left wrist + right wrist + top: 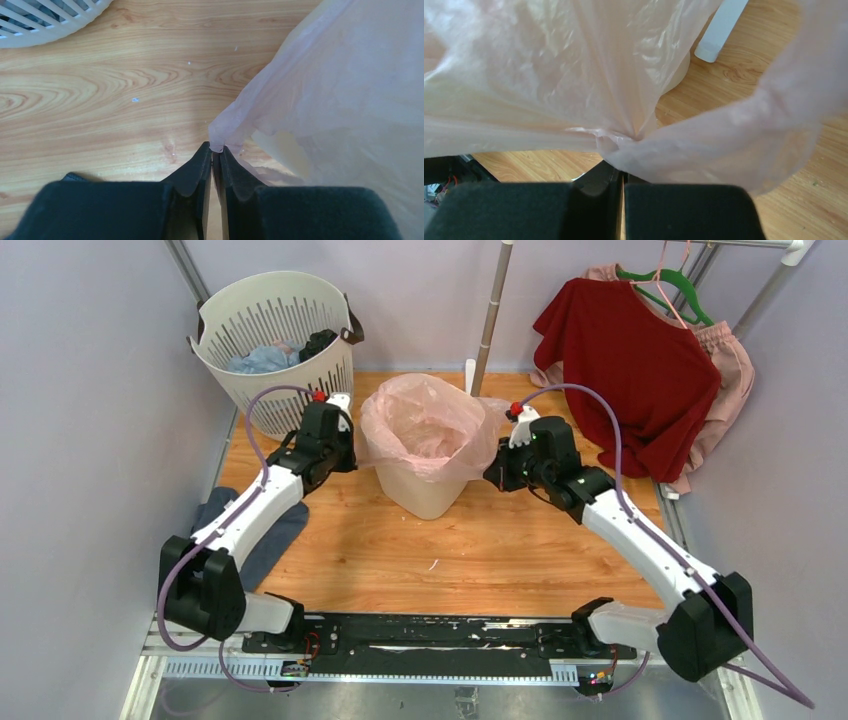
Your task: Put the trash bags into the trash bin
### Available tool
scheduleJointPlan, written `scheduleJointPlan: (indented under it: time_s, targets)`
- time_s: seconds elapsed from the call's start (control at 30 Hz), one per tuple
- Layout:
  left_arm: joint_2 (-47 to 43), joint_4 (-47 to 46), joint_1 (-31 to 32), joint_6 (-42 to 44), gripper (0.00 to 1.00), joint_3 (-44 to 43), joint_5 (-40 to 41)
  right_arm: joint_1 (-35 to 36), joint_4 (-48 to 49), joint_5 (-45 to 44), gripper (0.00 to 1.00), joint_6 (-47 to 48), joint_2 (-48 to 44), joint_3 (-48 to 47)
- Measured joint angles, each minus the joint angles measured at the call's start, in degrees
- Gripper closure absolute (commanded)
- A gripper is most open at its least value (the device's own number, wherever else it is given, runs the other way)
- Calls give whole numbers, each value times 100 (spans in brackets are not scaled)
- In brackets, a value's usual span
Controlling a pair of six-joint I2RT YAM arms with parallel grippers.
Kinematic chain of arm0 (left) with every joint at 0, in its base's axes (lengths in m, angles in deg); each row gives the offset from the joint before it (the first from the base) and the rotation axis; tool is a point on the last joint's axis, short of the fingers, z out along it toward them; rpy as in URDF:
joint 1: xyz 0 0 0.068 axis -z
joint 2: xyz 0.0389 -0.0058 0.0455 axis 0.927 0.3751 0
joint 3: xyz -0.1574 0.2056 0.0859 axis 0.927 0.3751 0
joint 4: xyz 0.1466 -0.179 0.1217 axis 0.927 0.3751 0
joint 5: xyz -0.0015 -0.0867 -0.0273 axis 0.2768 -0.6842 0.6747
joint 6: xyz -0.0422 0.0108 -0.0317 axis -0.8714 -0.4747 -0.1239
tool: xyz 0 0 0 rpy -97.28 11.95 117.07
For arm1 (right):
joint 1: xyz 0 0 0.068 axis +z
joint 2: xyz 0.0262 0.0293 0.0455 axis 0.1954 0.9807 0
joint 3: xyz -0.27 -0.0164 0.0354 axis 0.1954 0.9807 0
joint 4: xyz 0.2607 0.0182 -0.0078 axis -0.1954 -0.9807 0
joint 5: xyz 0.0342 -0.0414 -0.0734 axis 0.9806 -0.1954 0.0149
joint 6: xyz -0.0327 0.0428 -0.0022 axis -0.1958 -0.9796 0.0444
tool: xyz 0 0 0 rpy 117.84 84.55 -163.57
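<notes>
Wood counter (pixel 500 550) holds the trash bin (pixel 430 495), with the trash bag (pixel 420 420) draped over its rim. Left fingers (pixel 207 156) pinch the bag's left edge. Right fingers (pixel 611 177) pinch its right edge, with the bin between them.

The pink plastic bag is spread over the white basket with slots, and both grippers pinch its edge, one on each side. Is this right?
Not quite. The bag is spread over the plain cream bin, not the basket, which stands apart at the back left; the top view shows this. The rest holds: the left gripper and the right gripper each pinch its edge.
</notes>
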Motion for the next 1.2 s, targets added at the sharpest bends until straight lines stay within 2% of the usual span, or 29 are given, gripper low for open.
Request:
scheduleJointPlan:
  time_s: [0.33, 0.5, 0.7, 0.93, 1.2]
  targets:
    - [-776, 345, -4, -85, 82, -297, -278, 0, 262, -361, 100, 11, 737, -50]
    - [-756, 363, -11, -105, 85, -306, -356, 0, 258, -426, 100, 13, 861, -111]
    - [-389, 229, -11, -107, 88, -302, -295, -2, 79, -466, 100, 96, 564, -66]
    - [186, -72, -9, -96, 90, -240, 17, -2, -111, -286, 99, 164, -339, 125]
    - [356, -186, -35, 28, 90, -50, 424, -35, -197, -103, 100, 201, -531, 210]
